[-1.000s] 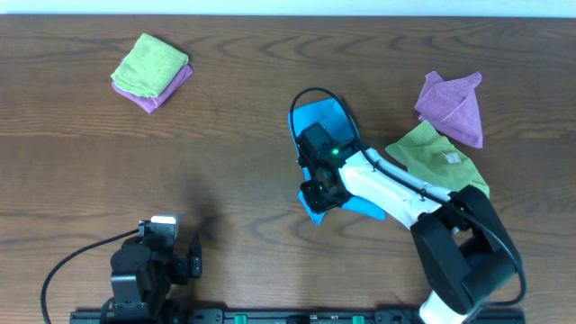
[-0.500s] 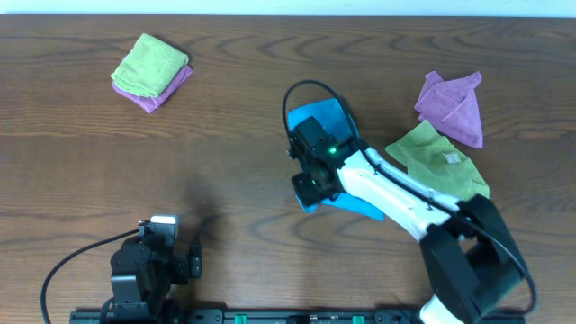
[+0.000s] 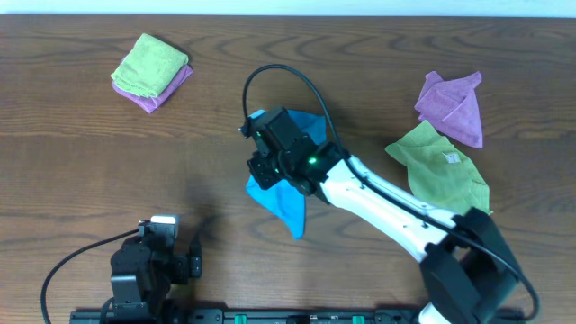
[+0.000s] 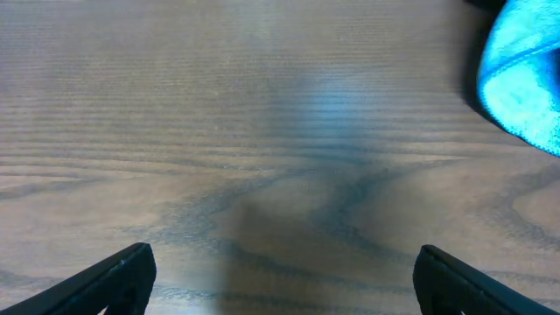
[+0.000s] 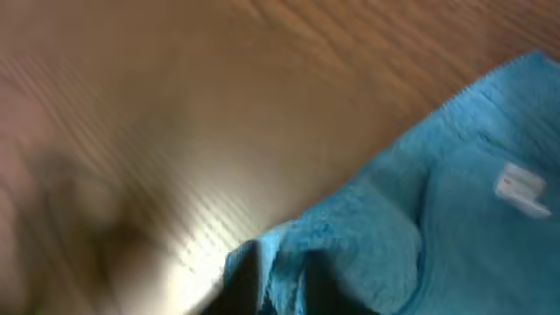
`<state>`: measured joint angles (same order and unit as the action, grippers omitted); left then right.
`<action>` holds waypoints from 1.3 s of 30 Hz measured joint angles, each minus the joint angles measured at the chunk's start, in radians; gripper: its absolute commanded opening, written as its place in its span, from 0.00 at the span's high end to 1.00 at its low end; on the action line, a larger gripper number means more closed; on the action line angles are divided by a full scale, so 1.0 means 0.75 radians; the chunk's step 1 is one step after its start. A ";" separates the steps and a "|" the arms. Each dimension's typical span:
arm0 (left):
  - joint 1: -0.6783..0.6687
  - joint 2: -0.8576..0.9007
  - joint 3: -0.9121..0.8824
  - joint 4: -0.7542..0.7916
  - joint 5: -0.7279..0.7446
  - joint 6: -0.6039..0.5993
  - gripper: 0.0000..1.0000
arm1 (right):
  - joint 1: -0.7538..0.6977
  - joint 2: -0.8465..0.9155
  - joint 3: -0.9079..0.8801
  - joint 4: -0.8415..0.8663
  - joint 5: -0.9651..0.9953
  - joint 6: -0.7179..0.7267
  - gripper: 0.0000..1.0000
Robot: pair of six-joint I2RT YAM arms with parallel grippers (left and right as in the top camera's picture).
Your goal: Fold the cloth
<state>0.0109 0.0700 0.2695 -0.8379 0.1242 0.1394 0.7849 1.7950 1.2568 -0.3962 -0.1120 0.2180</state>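
The sky-blue cloth (image 3: 281,200) lies crumpled at the table's middle, partly under my right arm. My right gripper (image 3: 263,173) is shut on the cloth's left edge and holds it. In the right wrist view the cloth (image 5: 420,236) fills the lower right, its small white tag (image 5: 521,188) showing, and a fold of it is pinched between my fingers (image 5: 289,284). A corner of the cloth shows at the top right of the left wrist view (image 4: 525,79). My left gripper (image 4: 280,280) is open and empty over bare wood at the near left.
A folded lime-green cloth on a purple one (image 3: 151,70) sits at the far left. A crumpled purple cloth (image 3: 453,106) and a lime-green cloth (image 3: 441,164) lie at the right. A black cable (image 3: 283,76) loops above the right gripper.
My right gripper has moved left and slightly away, dragging the blue cloth with it; the cloth now trails to the lower right. The left arm has not moved.
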 measured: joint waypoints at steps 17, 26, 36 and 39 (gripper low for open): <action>0.000 0.000 0.000 0.001 -0.001 0.001 0.05 | 0.034 0.082 0.000 -0.026 -0.148 -0.093 0.55; 0.000 0.000 -0.010 0.189 0.126 -0.052 0.05 | 0.013 -0.172 0.005 -0.593 -0.022 -0.128 0.48; 0.000 0.297 0.160 0.203 0.398 -0.192 0.05 | 0.013 -0.232 -0.019 -0.706 0.004 -0.130 0.45; 0.000 0.488 0.294 0.165 0.442 -0.205 0.05 | 0.012 -0.259 -0.061 -0.690 0.007 -0.130 0.45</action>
<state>0.0109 0.4358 0.4900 -0.7143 0.4557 -0.0143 0.7937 1.6005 1.2114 -0.9138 -0.1070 0.1207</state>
